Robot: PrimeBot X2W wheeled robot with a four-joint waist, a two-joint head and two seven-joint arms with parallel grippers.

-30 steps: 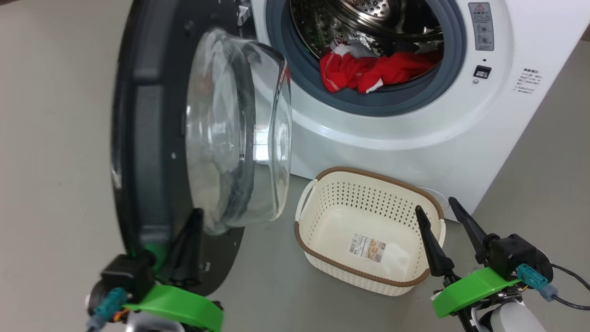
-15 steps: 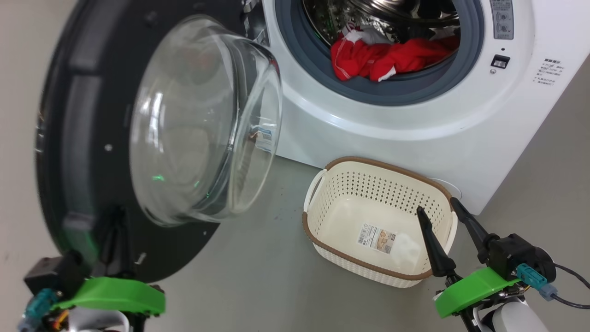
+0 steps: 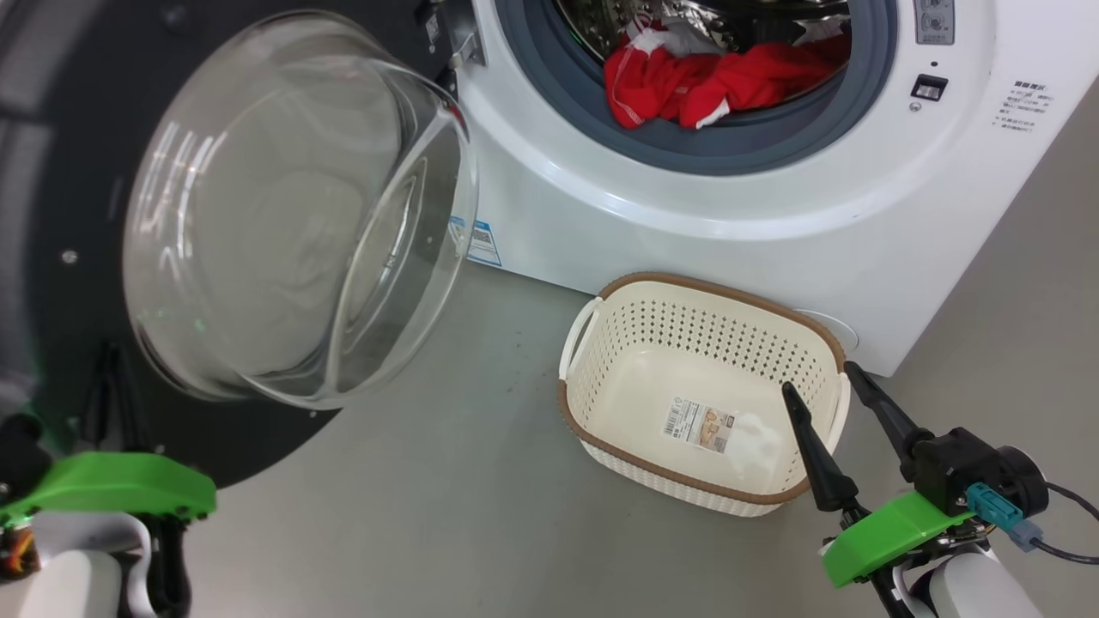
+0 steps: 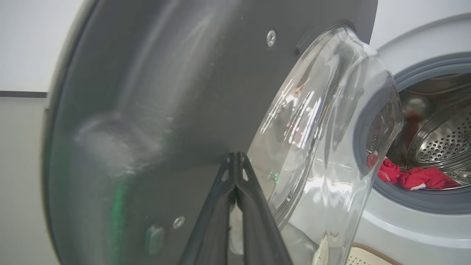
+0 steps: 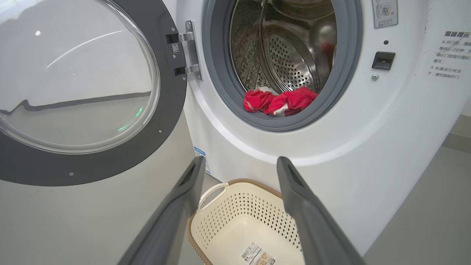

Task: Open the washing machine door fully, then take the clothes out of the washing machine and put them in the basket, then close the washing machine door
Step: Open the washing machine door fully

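Grey floor (image 3: 481,481); round black-rimmed glass door (image 3: 240,223) stands wide of the white front-loading washing machine (image 3: 687,249).
I advise a slow push to the hinge stop: my left gripper (image 4: 235,156), fingers together, empty, is at its inner face. Red clothes (image 3: 687,81) lie in the drum; right gripper (image 3: 820,382) spread, empty, over the cream perforated basket (image 3: 687,287).

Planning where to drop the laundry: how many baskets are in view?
1. The basket sits on the floor in front of the washing machine, below its opening; the clothes lie in the drum, not in it. The open washing machine door may hide more floor.
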